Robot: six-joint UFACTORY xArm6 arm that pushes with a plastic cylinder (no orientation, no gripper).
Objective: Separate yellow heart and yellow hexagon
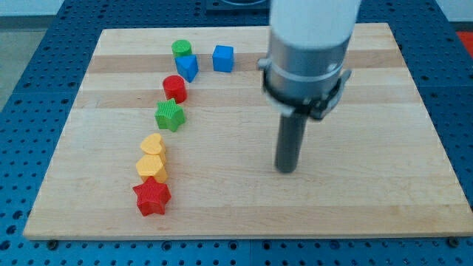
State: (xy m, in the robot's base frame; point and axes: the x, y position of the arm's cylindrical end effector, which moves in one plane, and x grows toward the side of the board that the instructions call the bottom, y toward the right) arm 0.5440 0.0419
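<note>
The yellow heart [152, 144] lies at the view's lower left of the wooden board. The yellow hexagon [151, 167] sits right below it, touching it. A red star [152, 197] touches the hexagon from below. My tip [286, 169] is moving low over the board well to the right of these blocks, about a third of the board's width away, roughly level with the hexagon.
A green star [171, 115], a red cylinder [174, 88], a blue triangular block [187, 67] and a green cylinder [181, 49] run in a curved line upward from the heart. A blue cube [223, 58] stands near the top. The board's edge [244, 235] borders a blue pegboard surface.
</note>
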